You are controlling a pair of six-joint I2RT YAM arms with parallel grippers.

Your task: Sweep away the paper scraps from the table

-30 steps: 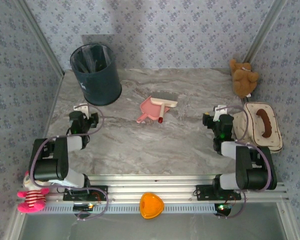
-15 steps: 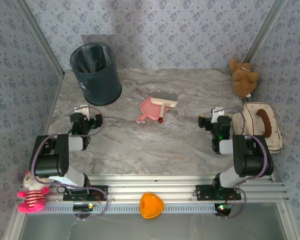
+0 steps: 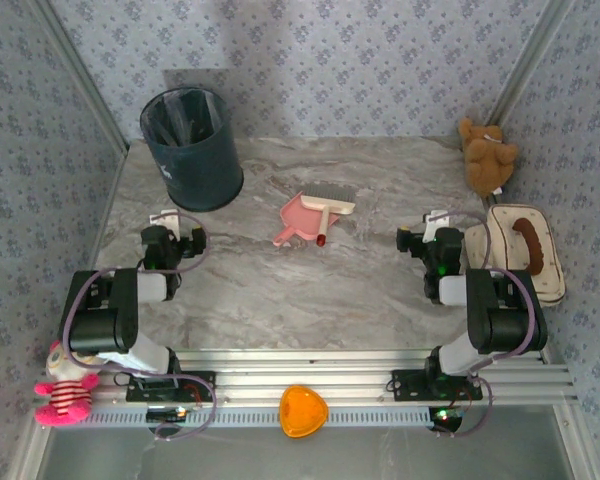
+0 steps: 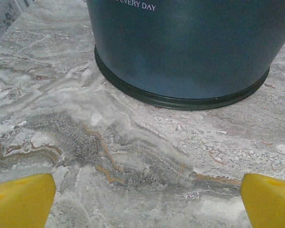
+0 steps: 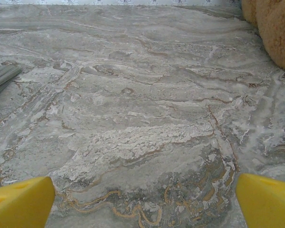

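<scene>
Blue-grey floral-patterned walls (image 3: 380,60) enclosed the marble-patterned table (image 3: 280,300) on three sides, with pale metal strips (image 3: 528,58) running up the back corners. Ribbed aluminium rails (image 3: 320,366) lined the table's near edge, above a plain grey surface (image 3: 280,460). Soft, even light left a faint shadow on the rear wall.
</scene>
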